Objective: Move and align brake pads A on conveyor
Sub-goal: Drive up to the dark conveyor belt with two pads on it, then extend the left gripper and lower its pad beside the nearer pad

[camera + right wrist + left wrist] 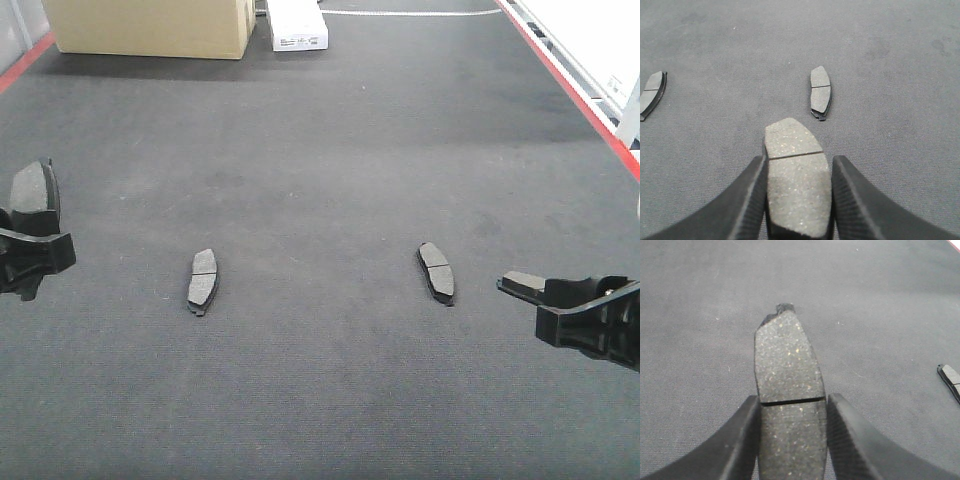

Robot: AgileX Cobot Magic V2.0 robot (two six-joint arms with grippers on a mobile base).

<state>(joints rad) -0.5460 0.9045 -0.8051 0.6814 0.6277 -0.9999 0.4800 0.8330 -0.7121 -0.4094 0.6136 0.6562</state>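
Two brake pads lie flat on the dark grey conveyor [330, 150]: one left of centre [203, 281] and one right of centre [436, 272]. At the left edge, my left gripper [30, 235] is shut on a third brake pad [789, 390], held above the belt and sticking out forward. At the right edge, my right gripper [545, 290] is shut on a fourth brake pad [796, 175], also above the belt. In the right wrist view the right-hand lying pad [820, 92] is just ahead and the left-hand one [652, 94] is at the far left.
A cardboard box [150, 25] and a white carton [298, 28] stand at the belt's far end. Red edges run along the left [25, 62] and right [575, 90] sides, with a pale frame beyond the right one.
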